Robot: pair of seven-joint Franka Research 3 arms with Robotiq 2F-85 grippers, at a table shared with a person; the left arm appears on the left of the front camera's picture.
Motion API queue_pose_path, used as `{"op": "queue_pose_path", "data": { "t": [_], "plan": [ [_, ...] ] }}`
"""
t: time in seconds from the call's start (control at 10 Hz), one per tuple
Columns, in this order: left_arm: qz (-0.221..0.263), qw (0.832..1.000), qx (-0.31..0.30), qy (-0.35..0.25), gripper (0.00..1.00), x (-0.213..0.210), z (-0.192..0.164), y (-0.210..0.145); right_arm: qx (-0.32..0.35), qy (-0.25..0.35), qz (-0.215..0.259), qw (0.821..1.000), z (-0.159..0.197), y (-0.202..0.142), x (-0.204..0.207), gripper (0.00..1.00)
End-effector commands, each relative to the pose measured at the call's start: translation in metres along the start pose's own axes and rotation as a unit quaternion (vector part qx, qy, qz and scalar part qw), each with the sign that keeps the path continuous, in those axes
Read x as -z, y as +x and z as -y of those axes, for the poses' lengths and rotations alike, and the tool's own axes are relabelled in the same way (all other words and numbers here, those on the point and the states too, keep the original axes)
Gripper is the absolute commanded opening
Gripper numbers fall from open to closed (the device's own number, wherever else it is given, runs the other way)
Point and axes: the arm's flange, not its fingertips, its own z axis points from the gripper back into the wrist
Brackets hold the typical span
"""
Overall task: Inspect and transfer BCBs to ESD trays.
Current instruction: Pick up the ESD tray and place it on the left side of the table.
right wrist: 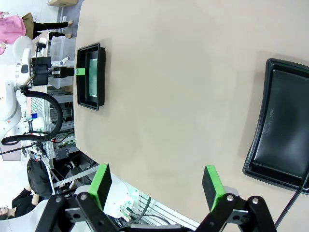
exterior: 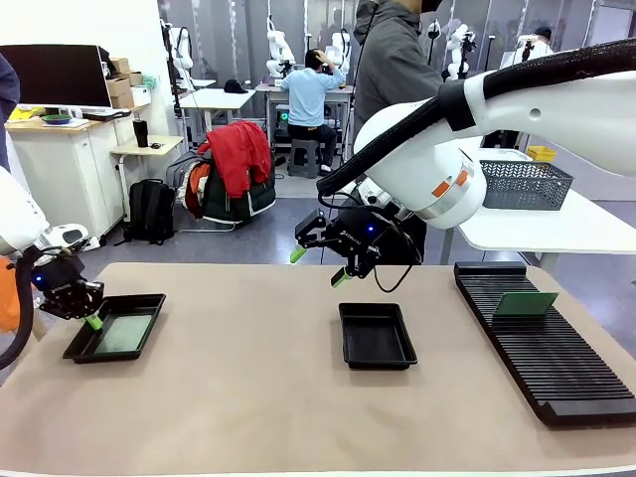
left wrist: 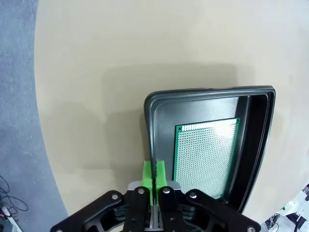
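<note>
— What's at the far left?
— The left gripper [exterior: 92, 320], its pads pressed together at the left rim of the left ESD tray [exterior: 134, 297]. I cannot tell whether the rim is nipped between them. One BCB [exterior: 124, 334] lies flat on that tray's floor.
— And the middle?
— The right gripper [exterior: 318, 266] hangs above the table [exterior: 248, 378], fingers wide apart, just behind the middle ESD tray [exterior: 346, 338].
— Further right?
— A long ribbed rack [exterior: 556, 358]. A second BCB [exterior: 527, 303] stands on edge in its slots, near the far end.
</note>
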Motion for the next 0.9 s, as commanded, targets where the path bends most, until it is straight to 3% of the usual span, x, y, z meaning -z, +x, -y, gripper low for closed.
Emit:
{"op": "queue_pose_path", "data": {
  "t": [0.0,0.4,0.5,0.6,0.7,0.8],
  "plan": [
    [0.0,1.0,-0.001,0.0,0.0,-0.002,-0.001,0.0,0.006,-0.009,0.001,1.0,-0.002,0.002,0.0,1.0],
    [0.0,1.0,0.0,0.0,0.03,0.0,0.0,0.0,0.006,-0.009,0.001,1.0,-0.002,0.002,0.0,1.0],
    [-0.003,1.0,0.001,0.005,0.22,-0.005,0.003,0.0,0.006,-0.009,0.001,1.0,-0.002,0.002,0.0,1.0],
    [-0.005,1.0,0.001,0.011,0.22,-0.009,0.005,-0.001,0.006,-0.009,0.001,1.0,-0.002,0.002,0.0,1.0],
    [-0.008,1.0,0.001,0.014,0.4,-0.014,0.008,-0.002,0.006,-0.009,0.001,1.0,-0.002,0.002,0.0,1.0],
    [-0.009,1.0,0.001,0.021,0.26,-0.02,0.011,-0.004,0.006,-0.009,0.001,1.0,-0.002,0.002,0.0,1.0]
  ]
}}
